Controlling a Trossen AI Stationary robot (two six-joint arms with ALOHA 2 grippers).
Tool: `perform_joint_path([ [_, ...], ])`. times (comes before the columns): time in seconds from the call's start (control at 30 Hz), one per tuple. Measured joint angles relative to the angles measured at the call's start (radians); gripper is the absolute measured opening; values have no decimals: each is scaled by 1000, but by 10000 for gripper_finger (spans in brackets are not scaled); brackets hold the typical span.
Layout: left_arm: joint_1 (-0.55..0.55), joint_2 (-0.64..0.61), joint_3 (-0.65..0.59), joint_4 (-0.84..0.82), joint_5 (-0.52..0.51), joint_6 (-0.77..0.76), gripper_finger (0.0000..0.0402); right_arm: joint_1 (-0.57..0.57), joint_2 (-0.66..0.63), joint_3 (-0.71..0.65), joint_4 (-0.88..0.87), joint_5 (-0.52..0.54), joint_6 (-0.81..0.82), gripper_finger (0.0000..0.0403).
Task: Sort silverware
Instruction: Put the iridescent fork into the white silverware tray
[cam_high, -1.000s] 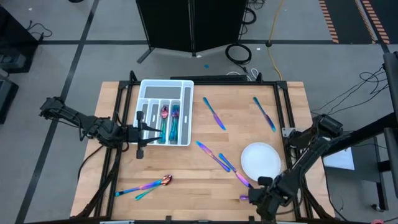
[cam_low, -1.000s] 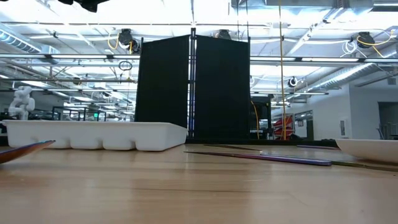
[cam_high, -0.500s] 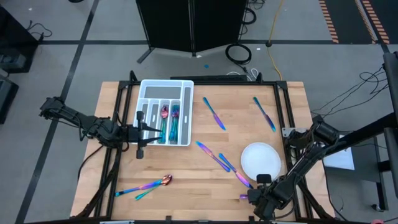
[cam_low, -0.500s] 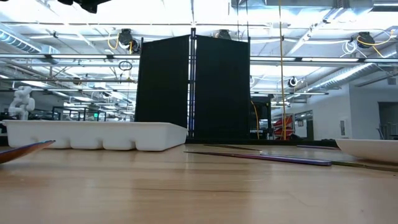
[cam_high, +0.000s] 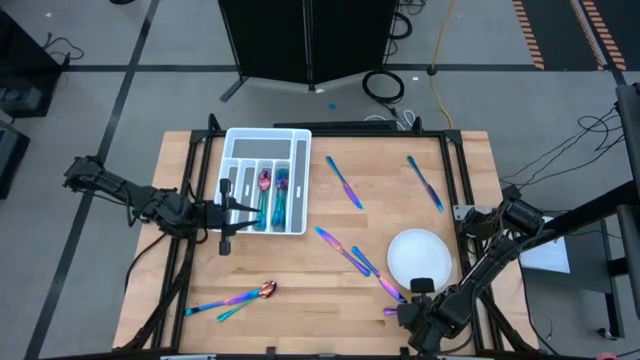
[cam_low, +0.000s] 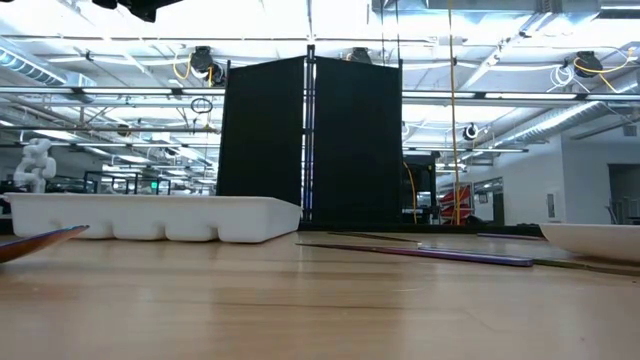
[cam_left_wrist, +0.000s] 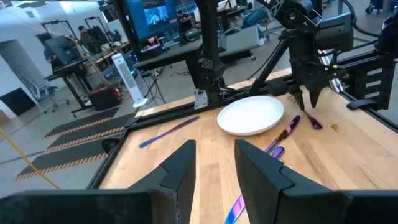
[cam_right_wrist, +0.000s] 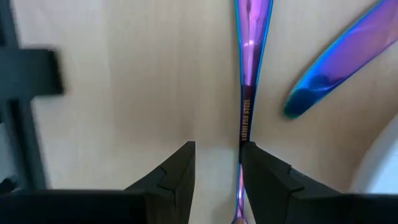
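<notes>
Wooden table (cam_high: 300, 270); right tool (cam_high: 416, 303) points down, parted, empty, over a purple utensil (cam_right_wrist: 247, 74).

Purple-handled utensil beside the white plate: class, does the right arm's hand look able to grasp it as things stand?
Probably yes. The right hand hangs just above the purple-handled utensil with its fingers apart, and nothing lies between them. The handle runs under one finger, not the gap, so a small sideways shift seems needed; the white plate sits close.

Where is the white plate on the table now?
In the high view, the white plate lies on the table's right side about midway between front and back, just behind the right hand, with silverware lying beside it on the left.
</notes>
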Motion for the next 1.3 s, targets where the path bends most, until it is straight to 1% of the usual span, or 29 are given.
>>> perform_joint_path([
  [0.07, 0, 0, 0, 0, 0, -1, 114, 0, 1, -1, -3, 22, 0, 118],
  [0.2, 0, 0, 0, 0, 0, -1, 114, 0, 0, -1, 3, 24, 0, 118],
  [0.43, 0, 0, 0, 1, 0, -1, 114, -3, -22, 18, 5, -26, 8, 118],
  [0.67, 0, 0, 0, 1, 0, -1, 114, -2, -31, 60, -29, -28, 4, 118],
  [0.8, 0, 0, 0, 1, 0, -2, 114, -2, -29, 60, -71, -27, 8, 118],
  [0.97, 0, 0, 0, 1, 0, -2, 114, -2, -26, 49, -83, -9, 4, 118],
  [1.3, 0, 0, 0, 1, 0, -2, 114, -2, -26, 3, -30, -2, 5, 118],
])
